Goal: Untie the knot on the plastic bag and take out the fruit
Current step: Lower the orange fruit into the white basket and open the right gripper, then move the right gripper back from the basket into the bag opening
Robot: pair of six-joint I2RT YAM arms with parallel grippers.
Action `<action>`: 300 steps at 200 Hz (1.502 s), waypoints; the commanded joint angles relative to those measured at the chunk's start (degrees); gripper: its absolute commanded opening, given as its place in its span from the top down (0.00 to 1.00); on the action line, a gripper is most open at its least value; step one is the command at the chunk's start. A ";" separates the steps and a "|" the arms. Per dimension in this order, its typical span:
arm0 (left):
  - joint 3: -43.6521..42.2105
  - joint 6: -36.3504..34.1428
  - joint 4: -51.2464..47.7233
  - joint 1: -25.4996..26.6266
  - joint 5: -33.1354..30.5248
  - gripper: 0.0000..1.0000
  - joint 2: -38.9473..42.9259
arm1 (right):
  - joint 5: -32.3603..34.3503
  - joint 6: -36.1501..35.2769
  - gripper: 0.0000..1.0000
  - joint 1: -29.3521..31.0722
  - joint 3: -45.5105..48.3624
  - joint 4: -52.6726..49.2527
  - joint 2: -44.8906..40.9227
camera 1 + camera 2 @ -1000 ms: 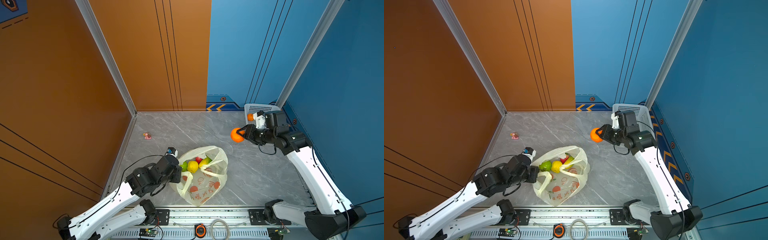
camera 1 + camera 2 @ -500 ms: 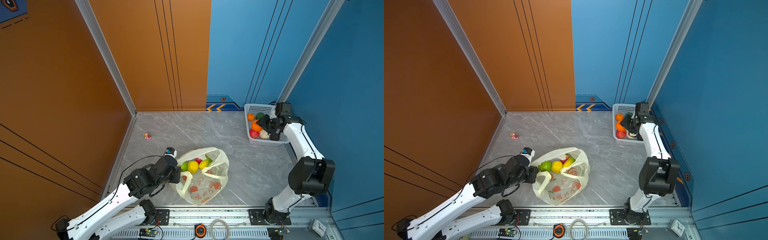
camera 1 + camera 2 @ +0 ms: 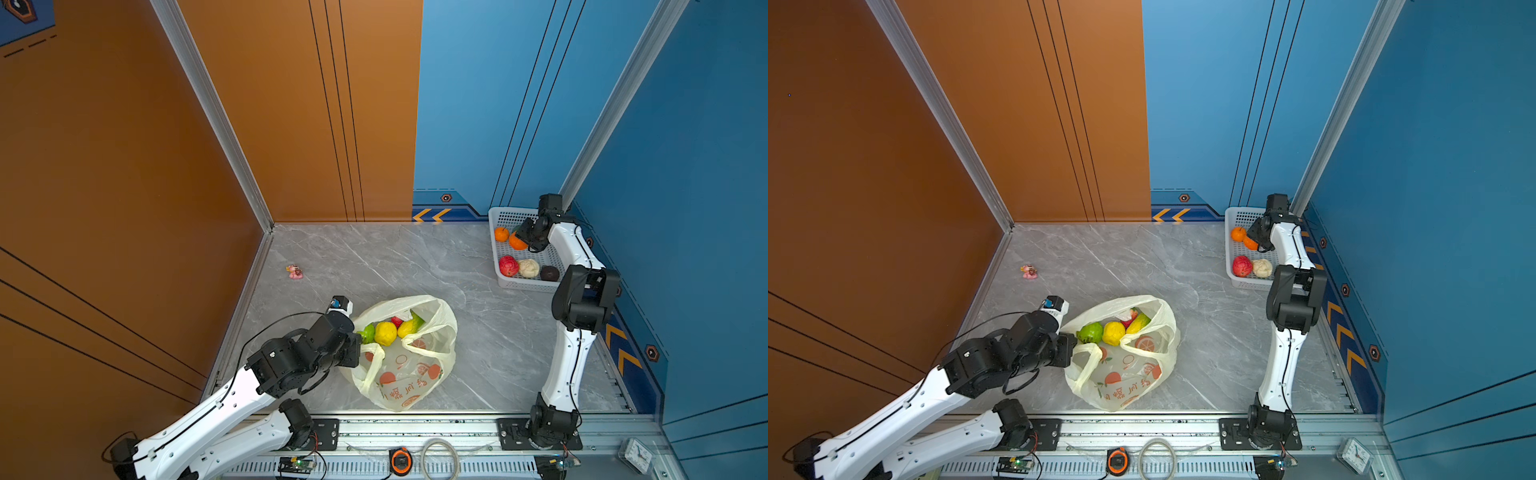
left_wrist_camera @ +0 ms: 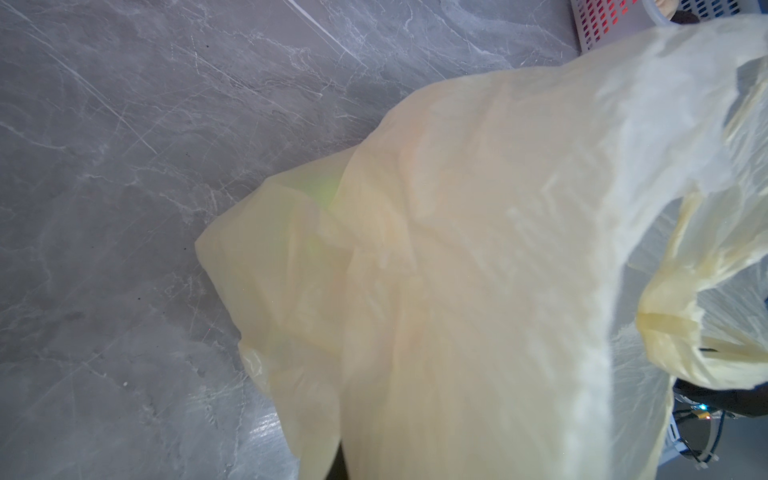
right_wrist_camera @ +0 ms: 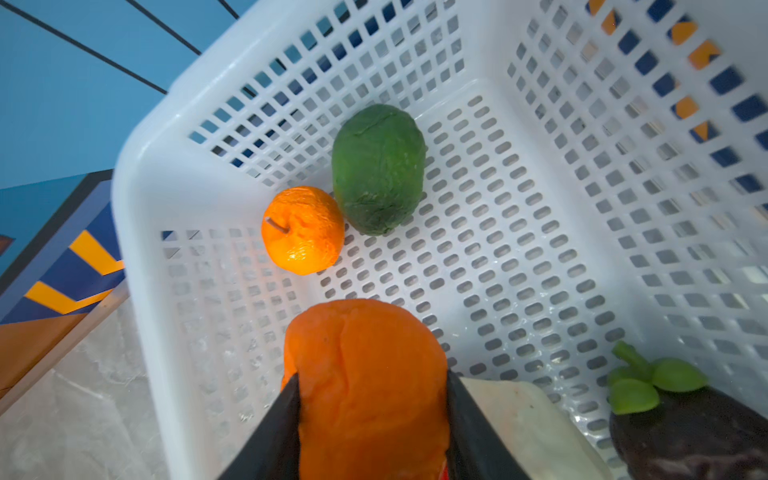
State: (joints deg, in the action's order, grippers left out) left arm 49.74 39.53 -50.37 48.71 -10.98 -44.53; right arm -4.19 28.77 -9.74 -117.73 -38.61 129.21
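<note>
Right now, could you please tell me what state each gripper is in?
Left gripper: shut, pinching the plastic bag at its rim.
Right gripper: closed around an orange fruit over the basket.

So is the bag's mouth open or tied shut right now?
Open. In both top views the plastic bag gapes, its handle loops apart, with fruit exposed inside.

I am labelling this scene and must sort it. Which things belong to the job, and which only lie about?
Job:
- bag, held by left gripper
- fruit inside it
- orange fruit in right gripper
- basket with fruit already in it

Lying about:
- pink toy
- clock
- tape measure
</note>
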 commanded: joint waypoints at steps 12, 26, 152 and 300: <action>-0.18 0.73 0.33 0.20 -1.48 1.00 0.77 | 4.25 -1.86 0.37 0.57 -2.28 -5.25 -1.29; -0.02 0.65 0.29 0.20 -1.58 1.00 0.60 | 4.69 -2.52 0.33 0.77 -1.46 -5.64 -2.76; 1.11 -0.31 0.29 0.35 -1.80 1.00 0.33 | -6.12 -5.13 0.27 9.64 21.46 -9.98 -34.97; 1.94 -0.99 0.73 0.20 -1.04 1.00 -0.38 | -4.69 13.34 0.26 64.72 33.55 -0.56 -49.48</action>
State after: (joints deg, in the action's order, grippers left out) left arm 50.02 39.24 -50.35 48.82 -11.57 -45.10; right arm -10.26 37.60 51.81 -85.41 -44.16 78.63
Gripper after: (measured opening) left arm 0.045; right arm 0.744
